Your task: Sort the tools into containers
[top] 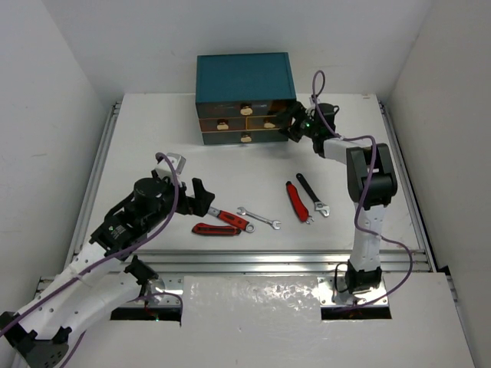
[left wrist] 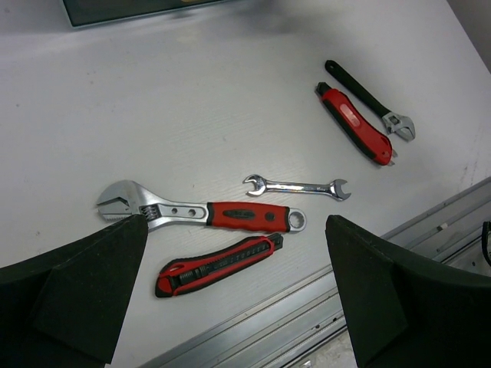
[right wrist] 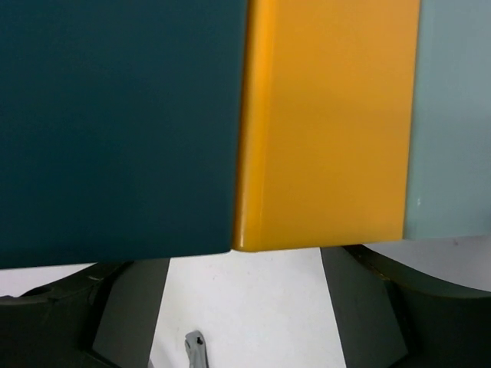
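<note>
hovering wide open and empty at near left, the left gripper (left wrist: 238, 261) frames the red-handled adjustable wrench (left wrist: 245, 215) (stiff, probably head-heavy steel), best pinched across its grippy handle, while the right gripper (right wrist: 245, 307) gapes empty by the far chest (top: 242, 77).

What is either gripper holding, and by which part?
Nothing. The left gripper hangs open above the adjustable wrench; the right gripper is open beside the teal chest, gripping nothing.
</note>
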Controlling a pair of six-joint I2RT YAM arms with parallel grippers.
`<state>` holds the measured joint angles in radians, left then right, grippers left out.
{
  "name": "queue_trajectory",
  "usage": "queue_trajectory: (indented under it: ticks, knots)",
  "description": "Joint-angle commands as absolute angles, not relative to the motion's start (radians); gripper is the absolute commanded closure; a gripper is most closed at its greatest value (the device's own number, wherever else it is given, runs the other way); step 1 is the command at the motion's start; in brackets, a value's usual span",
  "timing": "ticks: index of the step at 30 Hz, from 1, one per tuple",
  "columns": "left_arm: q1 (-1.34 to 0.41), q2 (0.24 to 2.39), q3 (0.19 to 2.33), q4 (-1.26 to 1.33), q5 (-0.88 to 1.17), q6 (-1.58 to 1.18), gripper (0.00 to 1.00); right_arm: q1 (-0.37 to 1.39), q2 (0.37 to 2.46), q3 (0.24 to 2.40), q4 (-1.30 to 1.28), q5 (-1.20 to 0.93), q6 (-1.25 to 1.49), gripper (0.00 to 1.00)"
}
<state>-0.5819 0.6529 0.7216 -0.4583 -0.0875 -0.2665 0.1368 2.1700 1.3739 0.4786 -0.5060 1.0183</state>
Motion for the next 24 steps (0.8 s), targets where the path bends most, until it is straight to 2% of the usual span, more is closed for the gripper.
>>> queue_trajectory:
  ticks: [1, 7, 8, 11, 12, 15, 17, 24]
  knots:
    - [-0.569, 0.652, 0.732, -0.411, -0.071, -0.255, 0.00, 0.169, 2.178, 1.430, 0.557, -0.511, 1.045, 0.25]
    - [-0.569, 0.649, 0.732, -0.408, -0.063, -0.253, 0.00, 0.184, 2.181, 1.434, 0.548, -0.450, 1.065, 0.34]
    - [-0.569, 0.649, 0.732, -0.408, -0.060, -0.253, 0.00, 0.186, 2.181, 1.436, 0.543, -0.440, 1.068, 0.39]
    - [-0.569, 0.649, 0.732, -0.408, -0.057, -0.253, 0.00, 0.190, 2.178, 1.434, 0.534, -0.428, 1.080, 0.47]
    - [-0.569, 0.647, 0.732, -0.407, -0.055, -0.252, 0.00, 0.192, 2.177, 1.433, 0.535, -0.426, 1.080, 0.56]
    - [-0.569, 0.643, 0.732, -0.407, -0.054, -0.252, 0.00, 0.212, 2.155, 1.401, 0.563, -0.416, 1.085, 0.68]
    - [-0.569, 0.643, 0.732, -0.405, -0.052, -0.252, 0.00, 0.231, 2.123, 1.342, 0.612, -0.403, 1.095, 0.71]
    - [-0.568, 0.630, 0.729, -0.405, -0.054, -0.252, 0.00, 0.307, 1.975, 1.059, 0.770, -0.319, 1.143, 0.74]
